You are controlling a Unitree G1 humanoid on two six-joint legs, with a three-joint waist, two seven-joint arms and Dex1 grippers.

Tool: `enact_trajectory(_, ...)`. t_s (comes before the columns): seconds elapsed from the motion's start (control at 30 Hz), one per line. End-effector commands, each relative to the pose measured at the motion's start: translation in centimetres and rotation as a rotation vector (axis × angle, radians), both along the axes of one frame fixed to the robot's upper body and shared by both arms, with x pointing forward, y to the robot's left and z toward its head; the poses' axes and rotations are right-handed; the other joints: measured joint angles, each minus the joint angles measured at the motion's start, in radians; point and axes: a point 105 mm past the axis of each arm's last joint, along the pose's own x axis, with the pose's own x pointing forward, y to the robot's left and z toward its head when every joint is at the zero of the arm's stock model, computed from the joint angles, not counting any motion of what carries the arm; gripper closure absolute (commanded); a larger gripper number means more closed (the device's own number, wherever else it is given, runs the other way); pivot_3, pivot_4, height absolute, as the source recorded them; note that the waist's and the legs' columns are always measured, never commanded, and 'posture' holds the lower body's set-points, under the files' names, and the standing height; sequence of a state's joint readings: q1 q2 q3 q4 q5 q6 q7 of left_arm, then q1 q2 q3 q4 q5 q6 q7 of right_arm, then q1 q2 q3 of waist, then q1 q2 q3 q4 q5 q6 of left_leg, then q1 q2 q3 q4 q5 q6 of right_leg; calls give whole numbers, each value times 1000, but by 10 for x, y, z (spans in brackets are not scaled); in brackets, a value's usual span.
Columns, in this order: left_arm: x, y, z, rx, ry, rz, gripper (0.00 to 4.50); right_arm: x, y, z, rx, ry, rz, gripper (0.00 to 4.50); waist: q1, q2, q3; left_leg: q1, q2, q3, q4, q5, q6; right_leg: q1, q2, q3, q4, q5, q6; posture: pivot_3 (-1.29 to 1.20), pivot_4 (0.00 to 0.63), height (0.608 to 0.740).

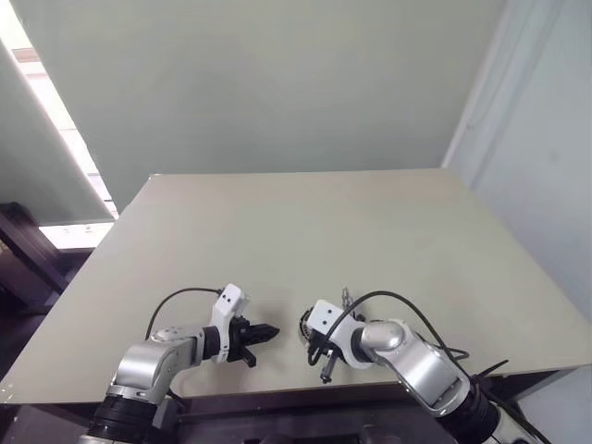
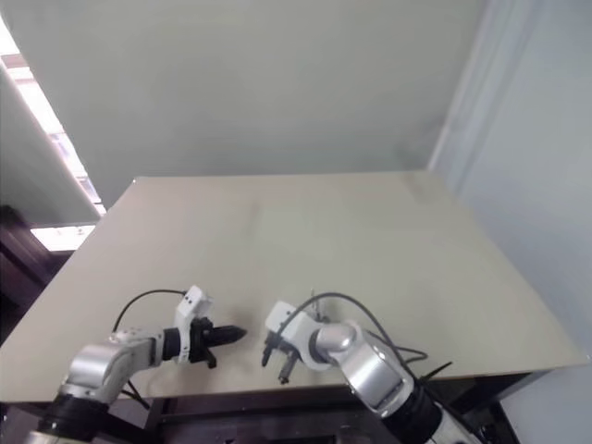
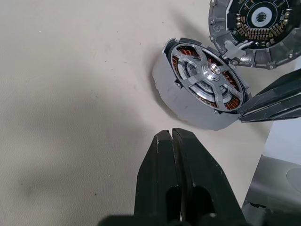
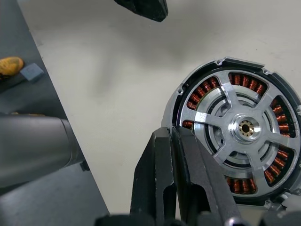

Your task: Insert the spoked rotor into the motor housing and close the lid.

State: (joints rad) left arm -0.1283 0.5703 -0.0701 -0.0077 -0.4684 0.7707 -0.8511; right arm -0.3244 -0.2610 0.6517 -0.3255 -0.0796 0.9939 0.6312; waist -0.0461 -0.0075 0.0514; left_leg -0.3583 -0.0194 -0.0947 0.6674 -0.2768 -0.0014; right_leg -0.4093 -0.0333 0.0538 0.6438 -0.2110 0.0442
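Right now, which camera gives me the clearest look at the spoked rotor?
The right wrist view: the spoked rotor faces the camera, seated over the copper windings of the motor housing. The left wrist view shows it tilted, at an angle. In the head views it is mostly hidden behind the right arm.

The far and middle stretch of the table (image 1: pixel 305 222) is left bare and open to passage; the near edge is crowded; the motor housing (image 3: pixel 202 84), propped at a tilt with the spoked rotor (image 4: pixel 242 127) seated in it, is flanked by the lid (image 3: pixel 256 28) just beside; a narrow bare gap is left between the left gripper (image 1: pixel 262 334) and the housing; the right gripper (image 4: pixel 176 141) is pressed against the housing rim.
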Motion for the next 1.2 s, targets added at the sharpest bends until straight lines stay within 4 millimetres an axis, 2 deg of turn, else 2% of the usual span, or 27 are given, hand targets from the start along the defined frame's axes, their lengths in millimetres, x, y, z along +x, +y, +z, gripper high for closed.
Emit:
enact_trajectory(0.03,4,1,9,-5,-44,-2,4500,5,8,19,45,-68,3,4486,0,0,0,0,0,0,0,0,0,0,0,0,0,0,0,0,0,740)
enact_trajectory(0.33,3,0,9,-1,-44,-9,4500,-1,10,18,41,-27,31,4486,-3,0,0,0,0,0,0,0,0,0,0,0,0,0,0,0,0,740)
enact_trajectory(0.43,3,-2,9,-1,-44,-12,4500,-2,9,18,32,-23,49,3851,-3,0,0,0,0,0,0,0,0,0,0,0,0,0,0,0,0,740)
enact_trajectory(0.67,4,-3,9,-3,-43,-19,4500,1,8,26,43,-50,51,1378,-3,0,0,0,0,0,0,0,0,0,0,0,0,0,0,0,0,740)
enact_trajectory(0.77,4,-3,8,-2,-42,-20,4500,1,8,37,62,-60,69,359,-3,0,0,0,0,0,0,0,0,0,0,0,0,0,0,0,0,740)
enact_trajectory(0.93,4,-1,8,-2,-38,-19,4500,0,15,75,225,-110,121,359,-3,0,0,0,0,0,0,0,0,0,0,0,0,0,0,0,0,740)
enact_trajectory(1.03,4,0,8,-5,-36,-19,4500,13,9,105,331,-174,54,359,-3,0,0,0,0,-1,0,0,0,0,0,0,0,0,0,0,0,740)
enact_trajectory(1.1,2,1,7,-2,-36,-20,4500,25,-3,120,358,-227,-11,359,-2,0,0,0,0,-1,0,0,0,0,0,-1,0,0,0,0,0,740)
enact_trajectory(1.2,1,4,6,5,-36,-19,4500,51,-34,138,333,-363,-143,359,-1,0,0,0,0,0,0,0,0,0,0,0,0,0,0,0,0,740)
